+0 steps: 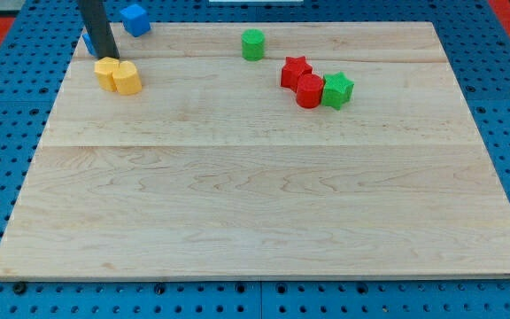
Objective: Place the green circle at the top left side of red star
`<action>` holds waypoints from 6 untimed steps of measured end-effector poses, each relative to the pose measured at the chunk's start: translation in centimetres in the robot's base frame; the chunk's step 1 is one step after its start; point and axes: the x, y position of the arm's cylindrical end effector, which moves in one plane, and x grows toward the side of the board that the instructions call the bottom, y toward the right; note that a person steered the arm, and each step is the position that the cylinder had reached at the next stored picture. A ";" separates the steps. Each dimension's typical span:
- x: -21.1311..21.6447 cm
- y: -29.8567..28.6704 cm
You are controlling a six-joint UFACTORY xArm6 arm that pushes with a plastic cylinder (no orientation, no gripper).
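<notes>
Jaws there are none on this arm: it ends in a dark rod, so nothing is grasped, and my tip (pixel 106 56) rests on the bench (pixel 255 204) in the upper left of the frame, just above the yellow blocks and apparently touching the upper edge of the left one.

The green circle (pixel 252 44), a short upright cylinder, stands alone near the upper edge of the bench, a little left of centre top. Below and to its right, apart from it, sits the red star (pixel 296 71). Touching the star's lower right side is a red circle (pixel 309 91), and pressed against that one's right side is a green star (pixel 337 89); these three form a tight cluster.

Far off in the upper left, two yellow blocks (pixel 119 76) lie side by side and touching; their exact shapes are hard to make out. A blue block (pixel 135 19) sits at the very top edge, right of the rod, and a second blue piece (pixel 88 42) peeks out from behind the rod's left side. No containers are in view.
</notes>
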 end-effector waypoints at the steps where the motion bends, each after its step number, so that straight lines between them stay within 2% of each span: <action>1: 2.5 0.6; 2: 2.8 3.6; 3: -3.9 8.0; 4: -5.3 17.7; 5: -7.9 23.3; 6: -6.7 29.9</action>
